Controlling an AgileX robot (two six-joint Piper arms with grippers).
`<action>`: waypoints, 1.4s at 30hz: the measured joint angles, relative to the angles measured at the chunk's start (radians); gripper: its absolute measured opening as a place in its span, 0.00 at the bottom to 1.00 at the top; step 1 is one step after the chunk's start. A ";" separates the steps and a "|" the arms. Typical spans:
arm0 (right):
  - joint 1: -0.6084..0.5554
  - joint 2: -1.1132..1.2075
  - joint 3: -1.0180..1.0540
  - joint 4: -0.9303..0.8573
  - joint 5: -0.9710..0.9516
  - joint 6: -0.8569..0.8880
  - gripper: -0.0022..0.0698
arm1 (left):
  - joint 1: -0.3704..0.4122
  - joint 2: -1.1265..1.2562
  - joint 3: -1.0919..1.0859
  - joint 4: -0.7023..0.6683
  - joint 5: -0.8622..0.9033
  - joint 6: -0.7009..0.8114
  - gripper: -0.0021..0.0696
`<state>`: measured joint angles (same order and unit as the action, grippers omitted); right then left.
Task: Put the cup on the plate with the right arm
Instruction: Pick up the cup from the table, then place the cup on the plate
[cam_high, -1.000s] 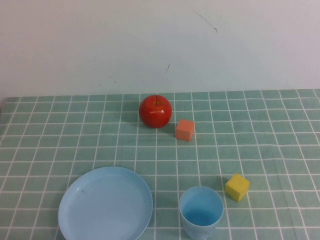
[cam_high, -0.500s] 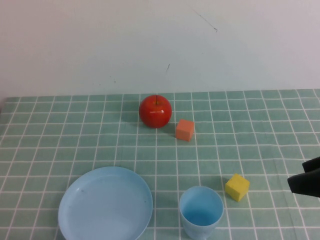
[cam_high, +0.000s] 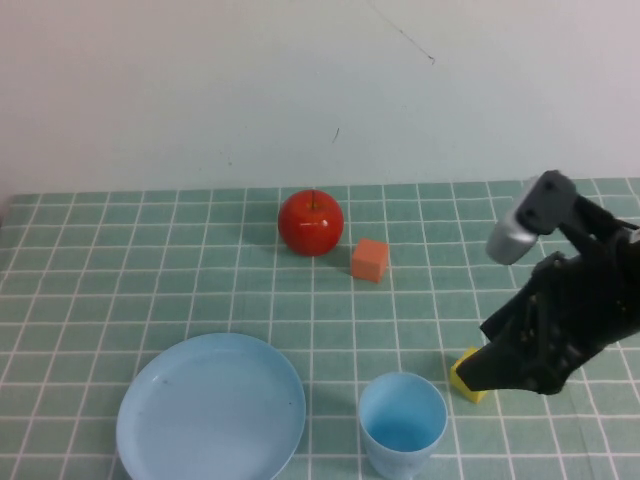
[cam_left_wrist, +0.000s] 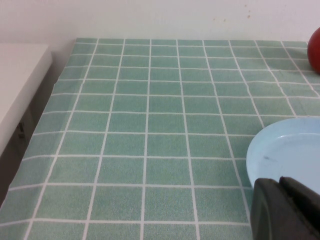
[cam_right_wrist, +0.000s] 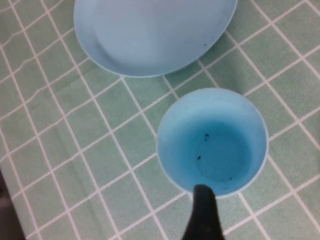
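The light-blue cup (cam_high: 402, 424) stands upright and empty near the table's front edge, just right of the wide light-blue plate (cam_high: 210, 410). My right gripper (cam_high: 480, 372) hangs well above the table to the right of the cup, apart from it and over the yellow cube. In the right wrist view one black fingertip (cam_right_wrist: 202, 210) shows by the rim of the cup (cam_right_wrist: 212, 142), with the plate (cam_right_wrist: 150, 30) beyond; the other finger shows at the lower left edge, so the jaws stand open and empty. My left gripper (cam_left_wrist: 287, 210) is shut and empty beside the plate's edge (cam_left_wrist: 280, 150).
A red apple (cam_high: 311, 222) and an orange cube (cam_high: 369, 260) sit at the back middle of the green checked cloth. A yellow cube (cam_high: 462, 378) lies right of the cup, partly under my right gripper. The table's left edge (cam_left_wrist: 55, 85) shows in the left wrist view.
My right arm has come in from the right edge and moved left and a little down, over the yellow cube beside the cup. Cup, plate and other objects have not moved.
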<state>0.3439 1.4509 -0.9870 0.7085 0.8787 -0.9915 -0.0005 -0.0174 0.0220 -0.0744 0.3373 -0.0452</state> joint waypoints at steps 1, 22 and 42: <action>0.013 0.026 -0.011 -0.003 -0.012 0.000 0.72 | 0.000 0.000 0.000 0.000 0.000 0.000 0.02; 0.097 0.430 -0.193 -0.071 -0.037 0.006 0.65 | 0.000 0.000 0.000 0.000 0.000 0.000 0.02; 0.281 0.495 -0.544 -0.103 -0.044 0.033 0.06 | 0.000 0.000 0.000 0.000 0.000 0.000 0.03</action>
<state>0.6249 1.9455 -1.5306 0.6060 0.8346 -0.9588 -0.0005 -0.0174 0.0220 -0.0744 0.3373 -0.0452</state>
